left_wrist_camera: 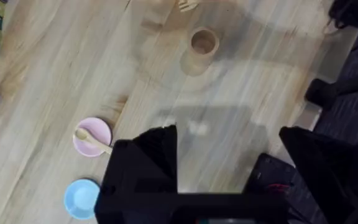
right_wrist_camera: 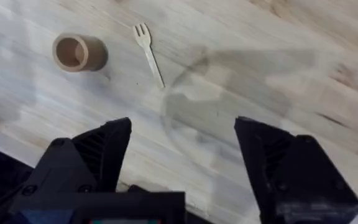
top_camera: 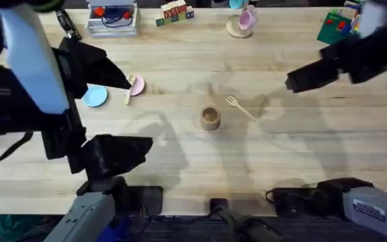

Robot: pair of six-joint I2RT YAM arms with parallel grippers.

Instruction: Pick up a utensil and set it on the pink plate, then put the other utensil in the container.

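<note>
Fork (top_camera: 240, 107) flat on the table (top_camera: 281, 161), just beside the cup (top_camera: 210, 118), on the right arm's side of it. Long axis runs diagonally, tines toward the far side near the cup, handle trailing away toward the right. Right gripper (right_wrist_camera: 182, 155) hovers above with jaws spread wide and empty, fork ahead of the fingers; it is the nearer arm. Left gripper (left_wrist_camera: 229, 155) also open and empty, raised above the table near the spoon (left_wrist_camera: 92, 141), which lies across the pink plate (left_wrist_camera: 92, 137).
</note>
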